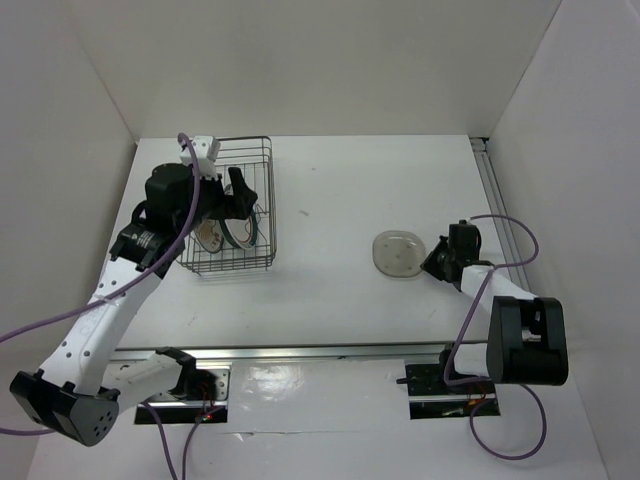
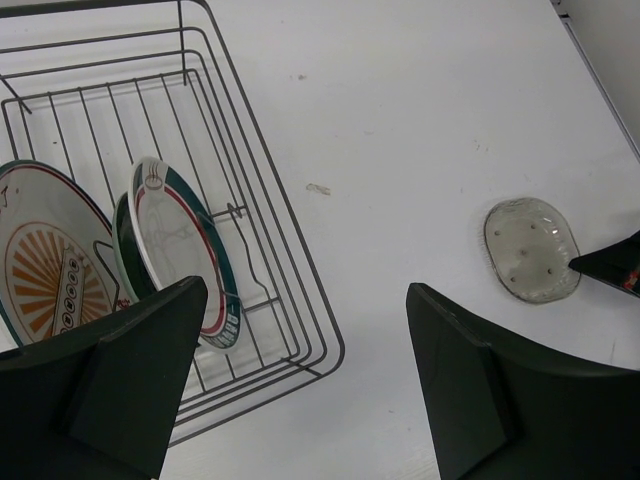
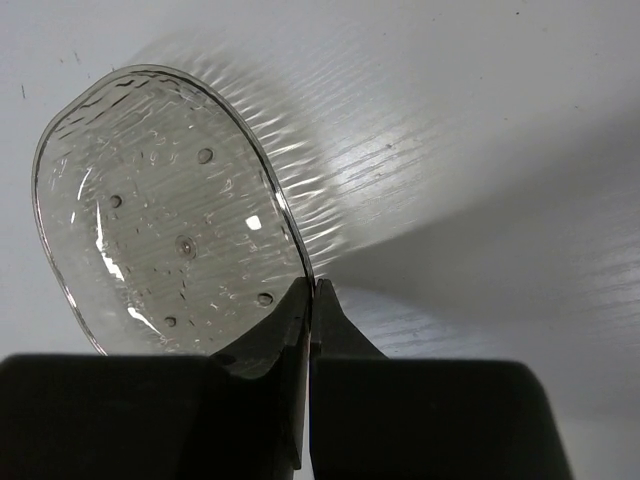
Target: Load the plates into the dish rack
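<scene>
Right gripper (image 3: 311,300) of mine is closed on the near rim of the clear plate (image 3: 170,215), with only the fingertips biting the glassy edge. The plate otherwise lies flat on the white table (image 1: 340,190), well apart from the dish rack (image 1: 232,266). That thin bite is my worry. The rim is smooth and there is little overlap, so on the lift the plate may pivot between my fingers or slide out and drop.

My left gripper (image 2: 305,300) hangs over the rack with its jaws wide apart and nothing in them. Below it the sunburst plate (image 2: 45,275) and the teal-rimmed plate (image 2: 180,245) stand on edge, side by side. With that arm parked there, I judge my arms could crowd each other at the rack, or the incoming plate could knock the teal one.
</scene>
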Action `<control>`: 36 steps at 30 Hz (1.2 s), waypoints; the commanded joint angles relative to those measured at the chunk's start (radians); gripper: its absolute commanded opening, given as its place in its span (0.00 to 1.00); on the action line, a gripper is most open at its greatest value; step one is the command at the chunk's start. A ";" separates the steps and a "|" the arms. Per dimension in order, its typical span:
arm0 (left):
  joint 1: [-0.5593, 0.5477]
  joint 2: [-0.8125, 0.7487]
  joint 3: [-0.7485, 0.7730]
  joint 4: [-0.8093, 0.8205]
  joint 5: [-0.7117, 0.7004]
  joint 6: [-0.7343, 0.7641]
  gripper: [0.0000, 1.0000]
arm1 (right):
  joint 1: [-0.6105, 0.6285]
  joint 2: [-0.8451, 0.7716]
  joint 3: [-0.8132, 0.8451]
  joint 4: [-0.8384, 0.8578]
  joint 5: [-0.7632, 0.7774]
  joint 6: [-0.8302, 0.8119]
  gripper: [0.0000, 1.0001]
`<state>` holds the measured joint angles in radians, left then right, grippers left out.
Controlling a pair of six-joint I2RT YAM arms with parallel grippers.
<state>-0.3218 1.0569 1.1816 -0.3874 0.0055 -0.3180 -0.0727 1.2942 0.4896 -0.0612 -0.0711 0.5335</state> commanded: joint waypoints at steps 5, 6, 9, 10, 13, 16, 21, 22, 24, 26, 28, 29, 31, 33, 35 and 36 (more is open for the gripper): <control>0.009 0.034 0.001 0.044 0.042 0.011 0.94 | -0.006 -0.025 -0.002 0.090 -0.122 0.043 0.00; 0.009 0.046 0.001 0.044 0.060 0.001 0.94 | -0.006 -0.044 -0.002 0.121 -0.194 0.057 0.00; 0.009 0.070 -0.008 0.084 0.166 -0.010 0.94 | -0.006 -0.122 -0.042 0.279 -0.288 0.112 0.00; 0.009 0.071 -0.020 0.099 0.200 -0.010 0.94 | -0.006 -0.145 -0.042 0.355 -0.335 0.124 0.00; 0.009 0.095 -0.031 0.143 0.270 -0.035 0.94 | 0.033 -0.145 -0.051 0.481 -0.424 0.138 0.00; 0.009 0.124 -0.042 0.176 0.330 -0.059 0.93 | 0.079 -0.145 -0.040 0.547 -0.469 0.138 0.00; 0.009 0.161 -0.077 0.268 0.436 -0.099 0.93 | 0.250 -0.115 0.004 0.666 -0.519 0.071 0.00; 0.009 0.175 -0.077 0.289 0.468 -0.110 0.93 | 0.279 -0.115 0.016 0.666 -0.507 0.054 0.00; 0.009 0.186 -0.086 0.304 0.468 -0.122 0.93 | 0.359 -0.104 0.036 0.675 -0.507 0.002 0.00; 0.009 0.199 -0.097 0.305 0.479 -0.122 0.93 | 0.404 -0.095 0.055 0.693 -0.495 -0.020 0.00; 0.009 0.210 -0.097 0.305 0.490 -0.131 0.93 | 0.458 -0.095 0.076 0.693 -0.457 -0.030 0.00; 0.009 0.222 -0.097 0.305 0.501 -0.131 0.93 | 0.480 -0.095 0.076 0.681 -0.434 -0.046 0.00; 0.009 0.233 -0.097 0.305 0.525 -0.141 0.92 | 0.493 -0.066 0.111 0.667 -0.421 -0.056 0.00; 0.009 0.242 -0.097 0.305 0.540 -0.141 0.90 | 0.504 -0.052 0.122 0.678 -0.421 -0.056 0.00; 0.009 0.255 -0.086 0.305 0.551 -0.141 0.89 | 0.504 -0.042 0.133 0.687 -0.411 -0.056 0.00; 0.009 0.255 -0.086 0.305 0.551 -0.141 0.89 | 0.504 -0.042 0.145 0.687 -0.411 -0.056 0.00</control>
<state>-0.3164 1.3064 1.0855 -0.1444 0.5037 -0.4500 0.4221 1.2453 0.5770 0.5426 -0.5117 0.5053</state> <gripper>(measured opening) 0.891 0.015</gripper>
